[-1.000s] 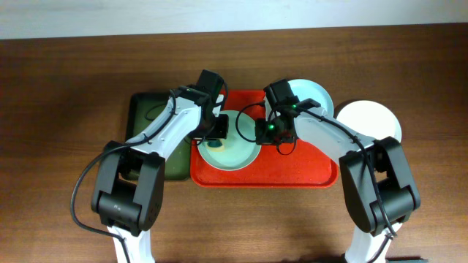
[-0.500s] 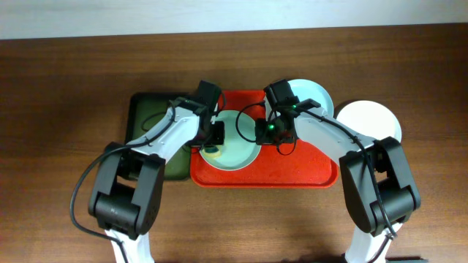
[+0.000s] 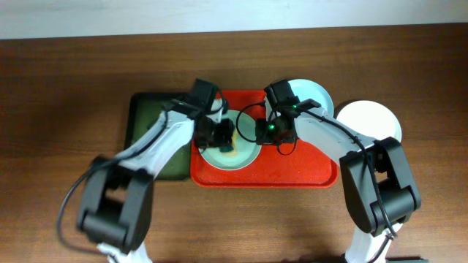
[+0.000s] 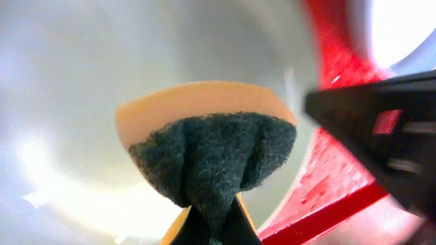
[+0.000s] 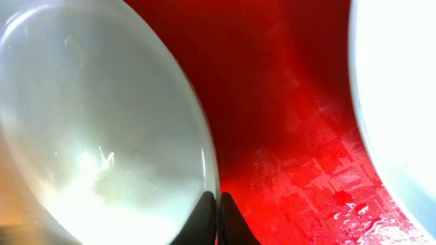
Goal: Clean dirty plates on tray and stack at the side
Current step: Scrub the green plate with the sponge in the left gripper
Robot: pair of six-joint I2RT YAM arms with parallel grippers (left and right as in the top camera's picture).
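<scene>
A pale green plate (image 3: 232, 150) lies on the red tray (image 3: 292, 172). My left gripper (image 3: 221, 136) is shut on a yellow sponge with a dark scouring face (image 4: 211, 150) and holds it over the plate's inside (image 4: 82, 82). My right gripper (image 3: 261, 131) is shut on the plate's right rim (image 5: 210, 170). A second pale plate (image 3: 311, 95) sits at the tray's back right and also shows in the right wrist view (image 5: 402, 102). A white plate (image 3: 369, 120) lies on the table right of the tray.
A dark green tray (image 3: 150, 120) sits left of the red tray, partly under my left arm. The wooden table (image 3: 66, 109) spreads around both trays.
My left gripper has moved right with the sponge, from the plate's left edge to over its middle. My right gripper has stayed on the plate's rim.
</scene>
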